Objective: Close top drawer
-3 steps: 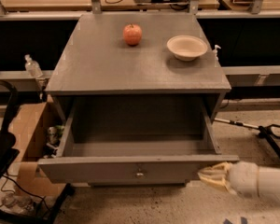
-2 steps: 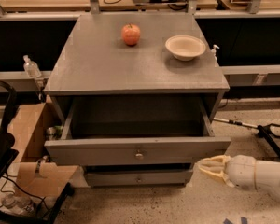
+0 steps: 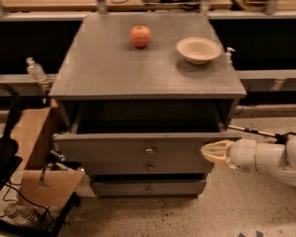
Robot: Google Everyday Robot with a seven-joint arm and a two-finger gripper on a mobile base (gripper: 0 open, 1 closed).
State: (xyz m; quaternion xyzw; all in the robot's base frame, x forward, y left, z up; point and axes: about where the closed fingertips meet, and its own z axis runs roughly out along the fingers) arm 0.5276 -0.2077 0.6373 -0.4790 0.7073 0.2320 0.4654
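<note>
The top drawer [image 3: 138, 147] of the grey cabinet is still pulled out about halfway, its long front panel showing a small brass knob [image 3: 149, 149] at the centre. A dark gap of its inside shows under the cabinet top. My gripper [image 3: 213, 152] reaches in from the right at the end of a white arm. Its yellowish tip rests against the right end of the drawer front. The two lower drawer fronts [image 3: 148, 186] sit below.
An apple [image 3: 140, 35] and a beige bowl [image 3: 199, 49] stand on the cabinet top [image 3: 113, 73]. A cardboard box [image 3: 37, 157] and cables lie on the floor at the left. A dark chair edge [image 3: 2, 147] is at far left. Desks run along the back.
The top drawer has slid inward, from wide open to about half open. My gripper has followed it toward the cabinet, staying at the right end of the front panel.
</note>
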